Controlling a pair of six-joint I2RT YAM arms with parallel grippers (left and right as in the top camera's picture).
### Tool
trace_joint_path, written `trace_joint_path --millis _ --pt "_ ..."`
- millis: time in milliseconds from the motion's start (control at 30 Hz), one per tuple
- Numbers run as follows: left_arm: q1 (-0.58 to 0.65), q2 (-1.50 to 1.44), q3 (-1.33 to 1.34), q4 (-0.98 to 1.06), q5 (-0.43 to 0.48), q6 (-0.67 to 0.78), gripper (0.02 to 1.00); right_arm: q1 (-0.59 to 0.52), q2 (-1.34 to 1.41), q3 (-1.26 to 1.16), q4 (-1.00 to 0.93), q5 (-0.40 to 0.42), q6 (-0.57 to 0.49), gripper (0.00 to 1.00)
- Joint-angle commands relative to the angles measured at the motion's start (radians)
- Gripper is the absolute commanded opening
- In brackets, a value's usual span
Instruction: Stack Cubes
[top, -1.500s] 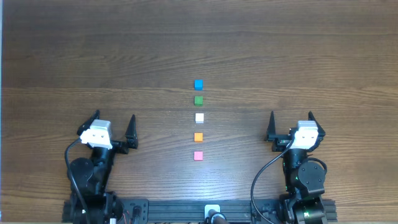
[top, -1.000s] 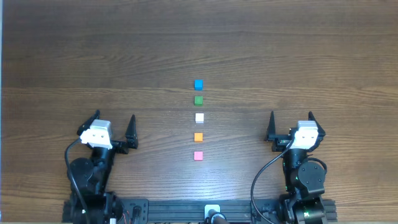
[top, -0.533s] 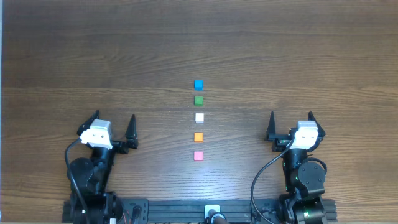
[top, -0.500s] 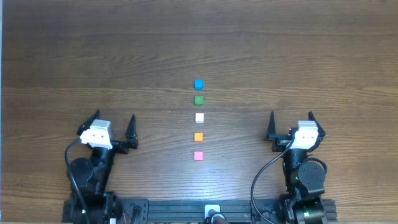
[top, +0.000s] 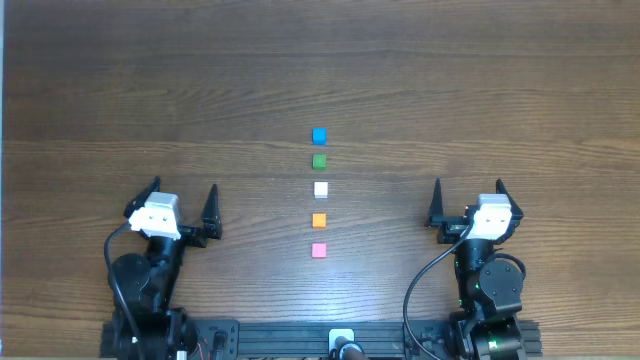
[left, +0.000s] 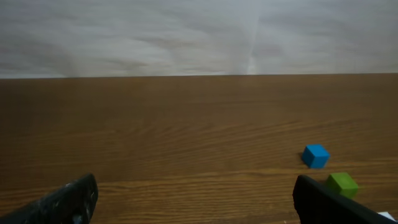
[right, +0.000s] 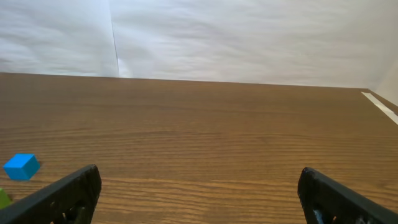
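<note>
Five small cubes lie in a line down the middle of the wooden table: blue (top: 319, 136) farthest from the arms, then green (top: 319, 161), white (top: 321, 189), orange (top: 319, 219) and pink (top: 319, 250) nearest. My left gripper (top: 182, 197) rests open at the lower left, well left of the line. My right gripper (top: 467, 194) rests open at the lower right, well right of it. The left wrist view has the blue cube (left: 316, 155) and green cube (left: 342, 183) off to one side; the right wrist view catches the blue cube (right: 22, 167). Neither gripper holds anything.
The brown wooden table (top: 320, 80) stretches wide around the cubes. A pale wall (right: 249, 37) rises behind the table's far edge, and a light strip (right: 380, 106) marks the table's right edge.
</note>
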Motion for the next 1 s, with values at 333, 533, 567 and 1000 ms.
trace_joint_path --millis 333,533,567,1000 --pt "-0.151 0.619 0.685 -0.247 0.249 -0.526 0.996 -0.006 -0.011 -0.009 0.0 -0.011 -0.005 0.989" --pt "-0.394 1.017 1.168 -0.712 0.12 -0.721 0.993 -0.006 -0.011 -0.009 0.0 -0.011 -0.005 0.993" --pt "-0.444 1.07 1.213 -0.748 0.071 -0.753 0.996 -0.006 -0.011 -0.009 0.0 -0.011 -0.005 0.991" --pt "-0.856 1.583 1.333 -0.906 -0.064 -1.078 0.996 -0.006 -0.011 -0.009 0.0 -0.011 -0.005 0.991"
